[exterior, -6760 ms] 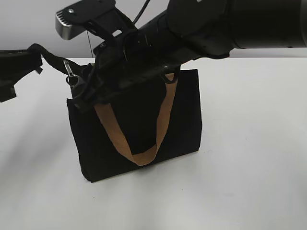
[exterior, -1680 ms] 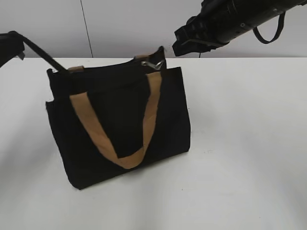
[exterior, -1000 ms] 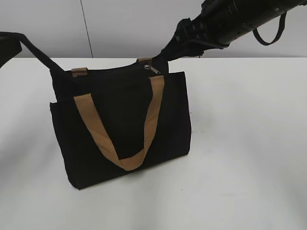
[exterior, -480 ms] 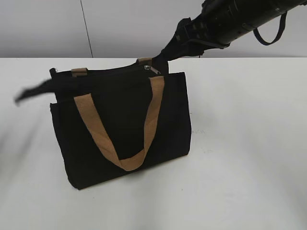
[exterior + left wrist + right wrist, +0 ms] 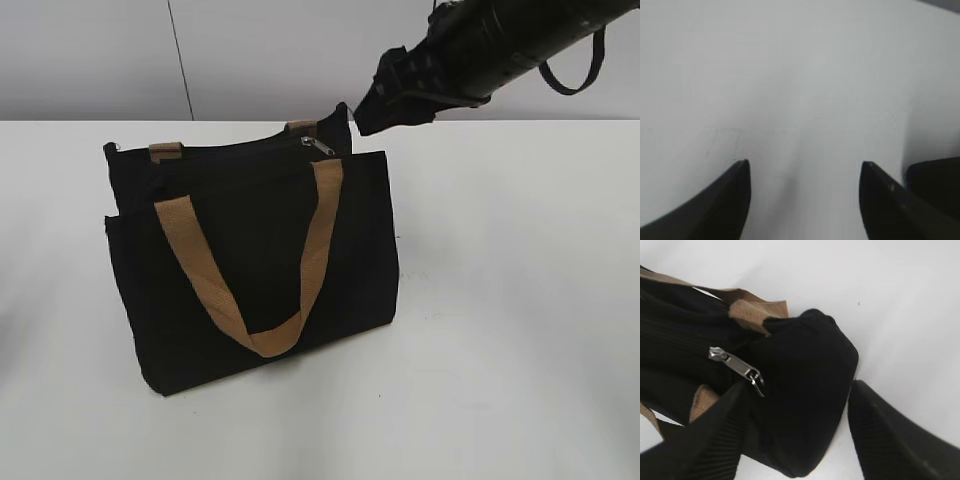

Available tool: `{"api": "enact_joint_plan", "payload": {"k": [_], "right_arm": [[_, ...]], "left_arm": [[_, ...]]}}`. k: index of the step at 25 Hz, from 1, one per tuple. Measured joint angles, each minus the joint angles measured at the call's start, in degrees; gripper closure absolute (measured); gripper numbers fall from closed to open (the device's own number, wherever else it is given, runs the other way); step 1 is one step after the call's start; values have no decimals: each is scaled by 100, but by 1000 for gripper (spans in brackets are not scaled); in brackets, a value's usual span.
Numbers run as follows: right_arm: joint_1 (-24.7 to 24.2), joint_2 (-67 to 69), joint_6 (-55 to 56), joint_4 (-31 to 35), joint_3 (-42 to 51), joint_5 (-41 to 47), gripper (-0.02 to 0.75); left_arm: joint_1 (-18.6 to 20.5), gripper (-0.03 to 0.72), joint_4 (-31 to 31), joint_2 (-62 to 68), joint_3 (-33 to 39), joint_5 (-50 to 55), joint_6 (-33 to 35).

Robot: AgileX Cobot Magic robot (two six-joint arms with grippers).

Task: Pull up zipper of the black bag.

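A: The black bag (image 5: 260,260) is looking like matt woven cloth, with tan webbing handles (image 5: 250,270).

B: And the zipper (image 5: 737,367) is gleaming as polished silver metal, while the white table (image 5: 520,330) is appearing smooth and dull.

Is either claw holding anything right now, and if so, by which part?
No. The left gripper is open over bare table; the right gripper is open beside the black bag's top corner.

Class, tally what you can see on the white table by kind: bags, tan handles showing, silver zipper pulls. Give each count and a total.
Black fabric bags: 1
Tan webbing handles: 2 (rear one mostly hidden)
Silver metal zipper pulls: 1
Total: 4
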Motion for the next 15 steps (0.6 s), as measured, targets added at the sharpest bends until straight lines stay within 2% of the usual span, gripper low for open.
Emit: {"api": "enact_joint_plan", "payload": {"k": [2, 6, 8, 11, 15], "right_arm": [[0, 0, 325, -365, 0, 82, 253], [0, -35, 1186, -1227, 0, 308, 253], [-58, -134, 1604, -1485, 0, 492, 253], [-363, -311, 2397, -1579, 0, 851, 274], [-1116, -376, 2775, -1637, 0, 1458, 329]], "left_arm": [[-48, 206, -639, 171, -219, 639, 574], [-92, 231, -2508, 546, -666, 1464, 2515], [-105, 235, -3119, 681, -893, 1737, 3228], [-105, 235, -3314, 848, -1433, 2213, 3620], [-105, 235, -3258, 1130, -2453, 2991, 3712]]}}
